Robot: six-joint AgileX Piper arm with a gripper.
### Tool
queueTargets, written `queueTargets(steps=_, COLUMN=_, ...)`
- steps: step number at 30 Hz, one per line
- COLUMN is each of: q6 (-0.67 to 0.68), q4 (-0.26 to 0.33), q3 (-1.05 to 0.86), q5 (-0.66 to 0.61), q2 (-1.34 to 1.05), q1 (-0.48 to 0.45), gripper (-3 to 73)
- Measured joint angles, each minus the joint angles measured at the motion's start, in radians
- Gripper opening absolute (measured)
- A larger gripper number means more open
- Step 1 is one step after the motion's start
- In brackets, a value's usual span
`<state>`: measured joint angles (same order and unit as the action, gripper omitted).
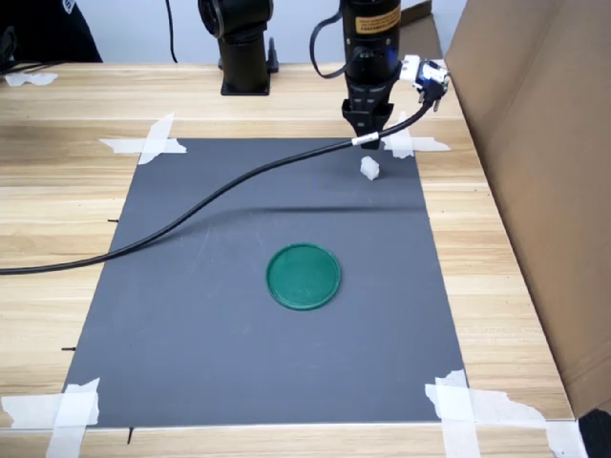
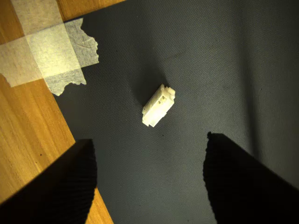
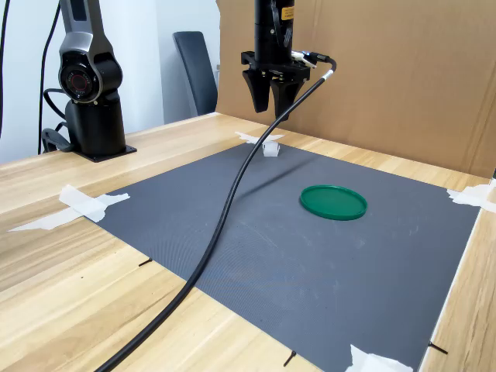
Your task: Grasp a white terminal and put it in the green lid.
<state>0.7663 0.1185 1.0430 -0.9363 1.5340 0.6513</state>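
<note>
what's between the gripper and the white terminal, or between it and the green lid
Nothing visible. The open gripper hangs above the white terminal with only air between, and bare grey mat lies between the terminal and the green lid.

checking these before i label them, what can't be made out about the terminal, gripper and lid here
- White terminal: too small in both exterior views to show its stepped shape; only the wrist view does.
- Gripper: the wrist view's edge cuts off the fingers, so only two dark tips show. In the first exterior view its own body hides the opening.
- Green lid: outside the wrist view entirely.
- Arm: its upper part is cut off in both exterior views.
</note>
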Motion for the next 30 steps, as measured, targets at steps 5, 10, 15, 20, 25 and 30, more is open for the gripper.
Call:
queueTargets(steps=5, q6=0.002, q4=-0.04, q3=0.0, q5=0.007, q2=0.007, q1=0.036, gripper=56.6)
queueTargets(steps=10, q6=-0.092, q4=-0.096, q3=0.0, q5=0.026, q2=0.007, q1=0.077, gripper=56.6)
queueTargets(steps=15, q6=-0.134, q4=-0.111, q3=0.0, q5=0.026, q2=0.04, q1=0.077, gripper=56.6)
queueTargets(steps=20, q6=-0.151, q4=-0.111, q3=0.0, q5=0.03, q2=0.085, q1=0.08, gripper=56.6)
queueTargets(steps=25, q6=-0.16, q4=-0.111, q3=0.0, q5=0.034, q2=0.147, q1=0.08, gripper=56.6)
queueTargets(steps=30, q6=-0.172, q4=-0.111, q3=0.0, q5=0.063, q2=0.178, q1=0.08, gripper=56.6)
